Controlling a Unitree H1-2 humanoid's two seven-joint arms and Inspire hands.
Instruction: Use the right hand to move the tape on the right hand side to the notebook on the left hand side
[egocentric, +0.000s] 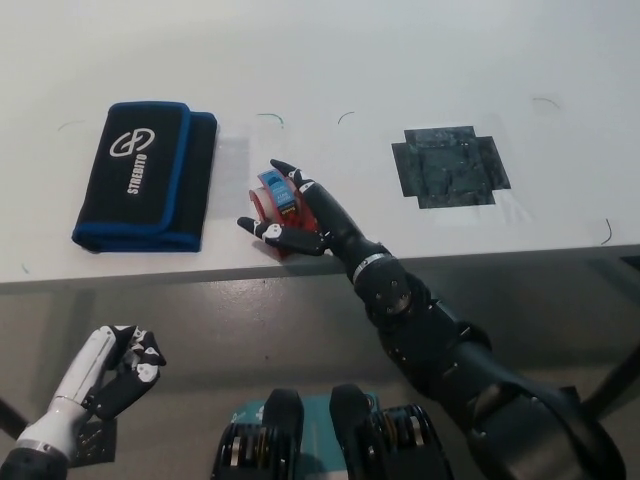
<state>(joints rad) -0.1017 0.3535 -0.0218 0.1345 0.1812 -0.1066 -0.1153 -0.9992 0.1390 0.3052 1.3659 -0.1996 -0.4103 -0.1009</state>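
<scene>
Resting below the desk's front edge at the lower left, the white left hand (112, 372) has its fingers curled in and holds nothing. Reaching over that front edge, the black right hand (305, 218) has its fingers wrapped around the tape (281, 207), a red dispenser with a blue part on top. Just left of it lies the notebook (148, 174), black with blue trim. A dark patch (449, 165) marks the desk (400, 60) toward the right.
</scene>
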